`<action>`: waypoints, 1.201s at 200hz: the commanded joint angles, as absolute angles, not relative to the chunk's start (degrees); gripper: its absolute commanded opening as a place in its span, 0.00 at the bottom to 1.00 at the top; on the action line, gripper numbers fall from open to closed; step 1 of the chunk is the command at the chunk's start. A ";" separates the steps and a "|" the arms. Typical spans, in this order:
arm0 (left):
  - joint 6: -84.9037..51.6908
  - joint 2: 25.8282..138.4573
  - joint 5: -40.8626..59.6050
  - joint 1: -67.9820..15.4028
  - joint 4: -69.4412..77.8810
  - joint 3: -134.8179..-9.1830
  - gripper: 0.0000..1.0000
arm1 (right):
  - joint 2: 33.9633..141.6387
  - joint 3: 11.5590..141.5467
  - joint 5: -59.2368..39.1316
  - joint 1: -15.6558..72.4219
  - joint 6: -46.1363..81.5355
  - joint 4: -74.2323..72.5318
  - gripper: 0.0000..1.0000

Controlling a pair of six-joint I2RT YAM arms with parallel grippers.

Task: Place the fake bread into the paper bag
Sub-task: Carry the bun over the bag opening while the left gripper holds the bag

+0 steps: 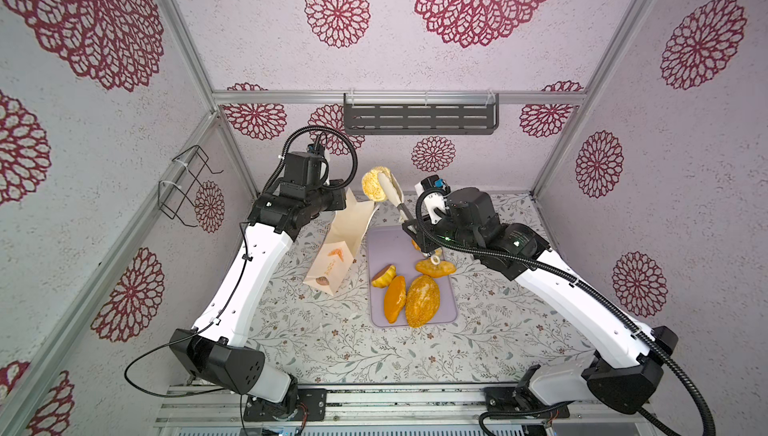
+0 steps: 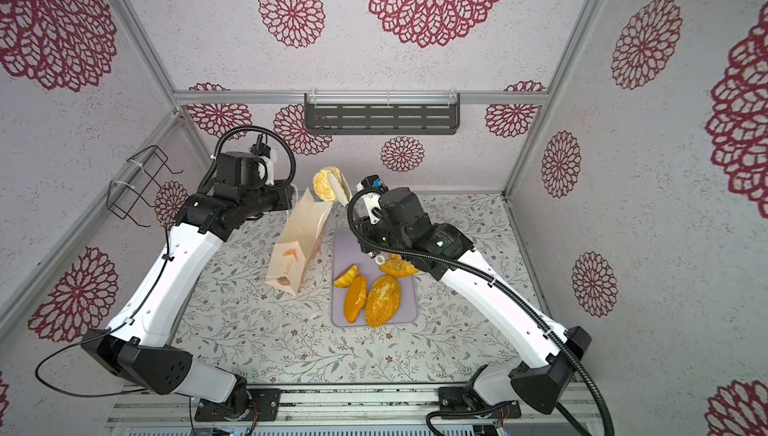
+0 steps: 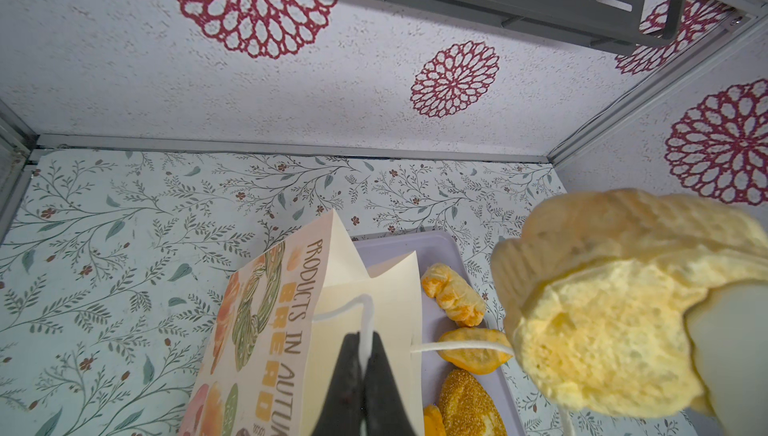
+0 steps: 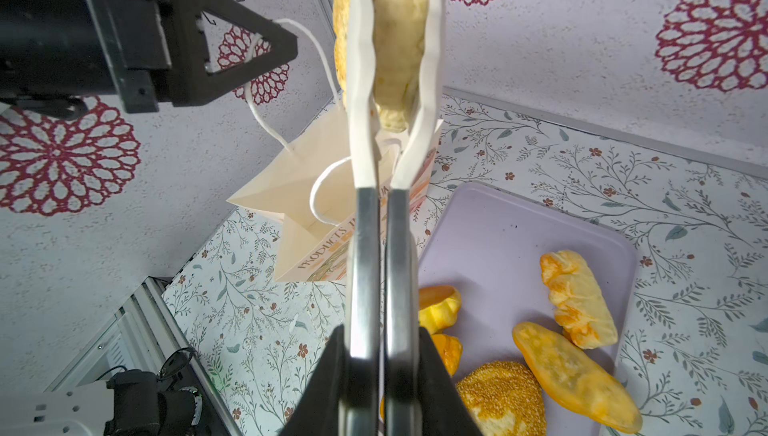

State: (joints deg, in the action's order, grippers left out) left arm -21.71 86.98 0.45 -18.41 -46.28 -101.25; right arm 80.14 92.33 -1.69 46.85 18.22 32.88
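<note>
The cream paper bag [image 1: 338, 246] [image 2: 297, 242] stands tilted left of the tray, mouth open. My left gripper [image 3: 365, 340] [image 4: 286, 45] is shut on one white cord handle [image 3: 368, 313] and holds the bag's top up. My right gripper [image 4: 381, 330] [image 1: 411, 228] is shut on metal tongs [image 4: 368, 226] with white tips. The tongs pinch the round crumbly bun [image 1: 374, 184] [image 2: 326, 184] [image 3: 602, 321] [image 4: 399, 38] in the air just above the bag's mouth. More fake bread lies on the tray: a seeded loaf [image 1: 422, 301], a smooth oval [image 1: 395, 298], twisted rolls [image 1: 384, 276] [image 1: 434, 267].
A lilac tray [image 1: 446, 309] [image 4: 519, 238] sits mid-table on the floral cloth. A grey slotted shelf [image 1: 419, 117] hangs on the back wall and a black wire rack [image 1: 187, 184] on the left wall. Aluminium frame posts edge the cell.
</note>
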 commanded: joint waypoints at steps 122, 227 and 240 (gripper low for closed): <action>-22.41 86.89 -0.57 -20.20 -45.79 -103.64 0.00 | 75.37 81.74 3.75 53.46 27.31 21.66 0.00; -22.14 86.73 -0.97 -20.48 -46.31 -103.90 0.00 | 80.65 83.41 1.32 56.39 24.08 23.28 0.00; -22.02 86.59 -1.22 -20.41 -46.32 -104.02 0.00 | 81.20 83.14 1.32 56.59 23.90 23.39 0.00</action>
